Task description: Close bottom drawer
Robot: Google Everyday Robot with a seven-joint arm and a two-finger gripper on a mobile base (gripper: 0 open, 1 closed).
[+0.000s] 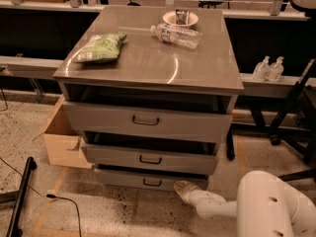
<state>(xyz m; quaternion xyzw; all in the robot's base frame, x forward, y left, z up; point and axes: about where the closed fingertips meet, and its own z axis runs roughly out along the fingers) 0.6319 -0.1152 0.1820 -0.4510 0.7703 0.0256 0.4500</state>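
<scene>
The grey-brown cabinet has three drawers, all pulled out a little. The bottom drawer (148,179) has the shortest front panel and a small dark loop handle (152,182). It sticks out a short way under the middle drawer (148,158). My gripper (181,187) is at the end of the white arm (217,205), low near the floor. It sits against the right part of the bottom drawer's front panel. Its tip looks yellowish.
The top drawer (145,121) is the tallest. On the cabinet top lie a green bag (100,47), a water bottle (175,35) and a white bowl (180,18). A cardboard box (61,139) stands left of the cabinet. A black pole (20,196) and a cable lie on the floor at the left.
</scene>
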